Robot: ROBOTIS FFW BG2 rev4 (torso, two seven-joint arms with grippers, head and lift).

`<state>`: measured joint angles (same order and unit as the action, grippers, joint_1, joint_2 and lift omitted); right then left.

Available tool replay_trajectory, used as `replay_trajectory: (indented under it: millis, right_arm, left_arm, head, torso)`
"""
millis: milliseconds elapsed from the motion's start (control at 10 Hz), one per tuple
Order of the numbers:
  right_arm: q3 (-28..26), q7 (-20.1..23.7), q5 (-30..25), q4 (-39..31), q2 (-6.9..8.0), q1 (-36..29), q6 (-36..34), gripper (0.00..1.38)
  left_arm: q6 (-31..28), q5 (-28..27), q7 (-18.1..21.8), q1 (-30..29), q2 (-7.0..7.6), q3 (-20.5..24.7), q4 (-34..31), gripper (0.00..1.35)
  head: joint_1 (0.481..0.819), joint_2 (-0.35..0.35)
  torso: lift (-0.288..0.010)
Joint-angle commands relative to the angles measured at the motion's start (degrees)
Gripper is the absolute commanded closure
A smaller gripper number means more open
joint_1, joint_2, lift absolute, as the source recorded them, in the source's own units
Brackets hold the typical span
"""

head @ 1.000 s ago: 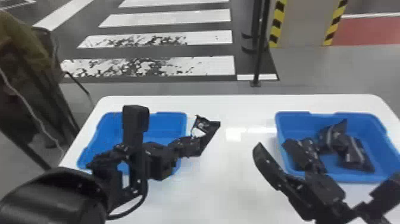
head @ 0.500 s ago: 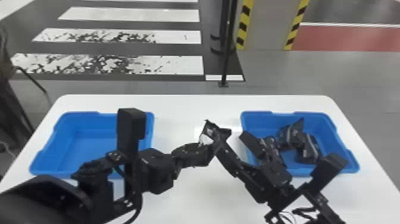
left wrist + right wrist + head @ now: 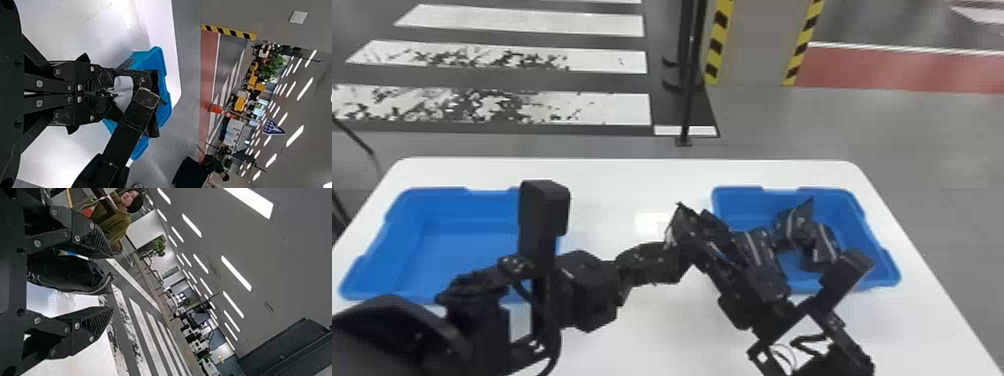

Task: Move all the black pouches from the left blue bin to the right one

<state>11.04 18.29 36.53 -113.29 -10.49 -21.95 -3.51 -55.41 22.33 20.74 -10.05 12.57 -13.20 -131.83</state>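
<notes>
Table (image 3: pixel 612 182) fronts striped floor (image 3: pixel 567 22); left claw (image 3: pixel 677 257) seemingly pinches a pouch (image 3: pixel 143 80), right claw (image 3: pixel 702 230) about half open.

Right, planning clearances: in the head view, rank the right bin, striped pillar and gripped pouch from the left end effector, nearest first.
1. Gripped pouch, held by left end effector.
2. Right bin, robot's right.
3. Striped pillar, beyond the table.

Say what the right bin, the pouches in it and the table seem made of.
Right bin: likely smooth moulded plastic, given rounded corners and even blue.
Pouches: perhaps thin fabric or film, creased with pale glints.
Table: maybe laminate, glossy; it reflects light.
</notes>
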Motion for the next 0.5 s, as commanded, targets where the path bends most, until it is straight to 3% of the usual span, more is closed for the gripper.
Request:
replay_trajectory:
  millis: [0, 100, 200, 400]
  right_arm:
    - [0.8, 0.1, 1.5, 0.2, -0.06, 0.0, 0.0, 1.28]
    - [1.4, 0.1, 2.0, 0.0, -0.15, 0.0, 0.0, 1.28]
    - [1.8, 0.3, 2.2, 0.0, -0.15, -0.1, 0.0, 1.28]
    - [1.0, 0.3, 2.9, 0.3, -0.15, 0.2, 0.0, 1.28]
  left_arm:
    - [0.1, 0.1, 0.0, 0.3, 0.09, 0.2, 0.1, 1.21]
    - [0.6, 0.4, 0.0, 0.2, 0.0, 0.3, 0.1, 1.21]
    - [1.1, 1.1, -0.1, 0.2, 0.0, 0.4, 0.3, 1.13]
    - [1.6, 1.9, -0.2, -0.5, -0.09, 0.5, 0.4, 0.42]
  head:
    - [0.695, -0.101]
    - [0.695, -0.096]
    - [0.695, -0.088]
    - [0.695, -0.082]
  torso:
    - [-0.14]
    - [-0.14]
    - [-0.14]
    - [-0.14]
